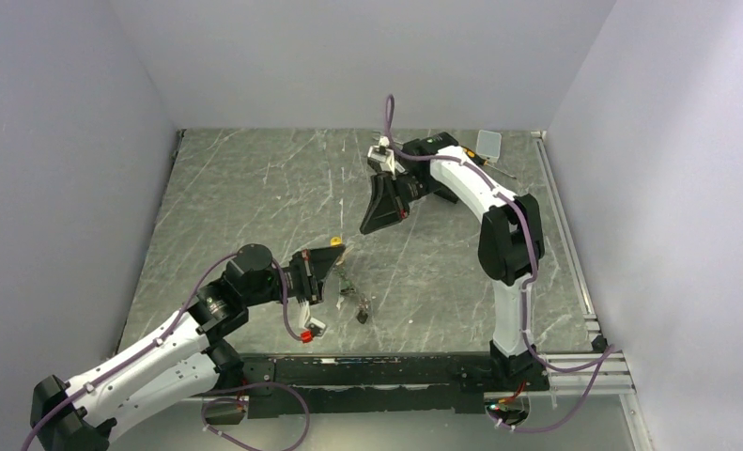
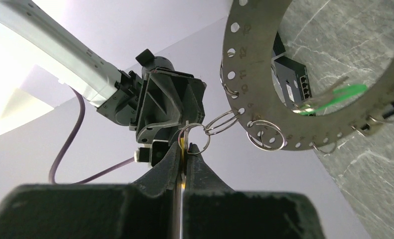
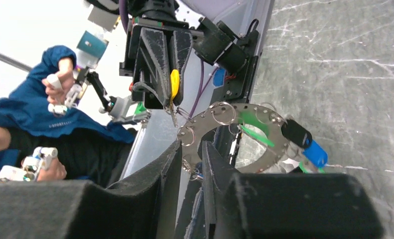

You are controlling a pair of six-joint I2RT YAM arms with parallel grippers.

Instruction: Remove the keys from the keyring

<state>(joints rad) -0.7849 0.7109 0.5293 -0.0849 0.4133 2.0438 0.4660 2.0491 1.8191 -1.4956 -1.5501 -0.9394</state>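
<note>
The keyring (image 2: 254,64) is a flat silver perforated hoop with small split rings. It hangs in the air from a yellow key (image 2: 185,147) that my left gripper (image 2: 189,147) is shut on. In the top view the left gripper (image 1: 325,263) holds the yellow key (image 1: 335,242) up, and the hoop (image 1: 348,287) dangles below it. The right wrist view shows the hoop (image 3: 207,115) with green (image 3: 252,119), black (image 3: 295,132) and blue (image 3: 315,153) keys. My right gripper (image 3: 191,147) is slightly open and empty. It is raised behind the hoop (image 1: 369,224), apart from it.
A pale flat card (image 1: 488,143) and a thin silver tool (image 1: 501,170) lie at the back right. A metal rail (image 1: 569,254) runs along the right edge. A black box (image 2: 292,82) shows through the hoop. A person in blue (image 3: 35,109) stands beyond the table.
</note>
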